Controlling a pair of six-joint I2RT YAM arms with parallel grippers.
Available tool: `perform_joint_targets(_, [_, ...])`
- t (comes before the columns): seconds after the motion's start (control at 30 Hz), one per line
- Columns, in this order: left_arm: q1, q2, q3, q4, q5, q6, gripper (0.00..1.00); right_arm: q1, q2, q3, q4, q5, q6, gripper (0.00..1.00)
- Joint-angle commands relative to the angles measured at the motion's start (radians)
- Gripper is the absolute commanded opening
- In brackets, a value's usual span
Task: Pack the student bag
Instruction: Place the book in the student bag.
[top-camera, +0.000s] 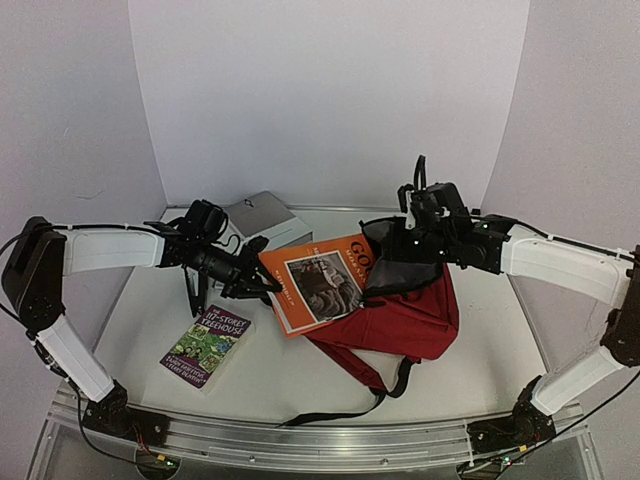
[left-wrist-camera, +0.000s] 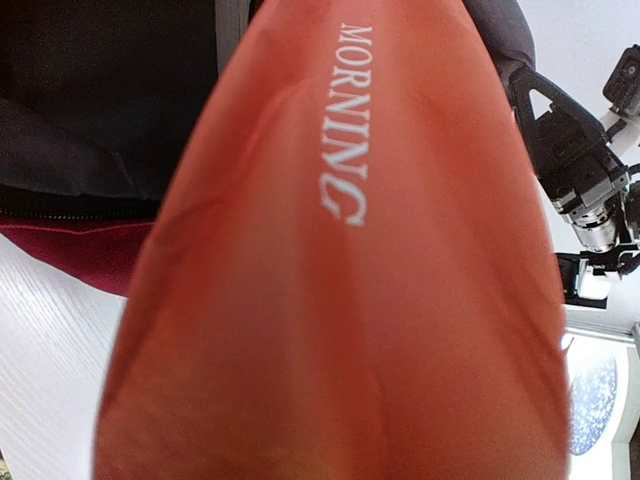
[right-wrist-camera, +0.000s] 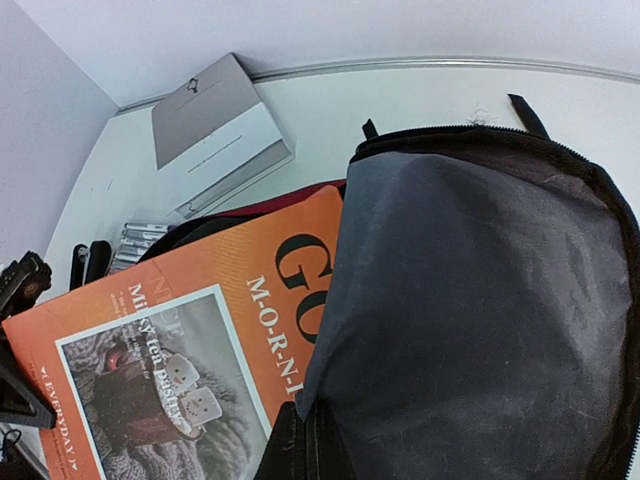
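student bag (top-camera: 405, 325) is lying on the tabletop (top-camera: 140, 310) right of centre, mouth facing left, grey lining (right-wrist-camera: 470, 300) showing. right jaws are pinching the bag's top flap and holding it raised, but the fingertips are buried in fabric, so I'm reading the grip from the lifted flap. left jaws are clamping the left edge of an orange book (top-camera: 312, 285), whose right end is sitting under that flap. purple book (top-camera: 205, 345) is lying flat near the left arm, and a grey box (top-camera: 262, 218) is sitting at the back
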Motion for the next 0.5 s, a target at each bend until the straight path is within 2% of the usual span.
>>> perform_joint_targets(0.0, [-0.004, 0.038, 0.061, -0.022, 0.080, 0.062, 0.13, -0.004, -0.012, 0.062, 0.187, -0.195, -0.129, 0.00])
perform_joint_targets(0.17, [-0.003, 0.104, 0.131, -0.049, 0.087, 0.091, 0.13, 0.005, -0.014, 0.062, 0.212, -0.323, -0.184, 0.00])
perform_joint_targets(0.47, [-0.004, 0.219, 0.211, 0.128, 0.096, 0.008, 0.13, 0.059, 0.031, 0.042, 0.225, -0.460, -0.189, 0.00])
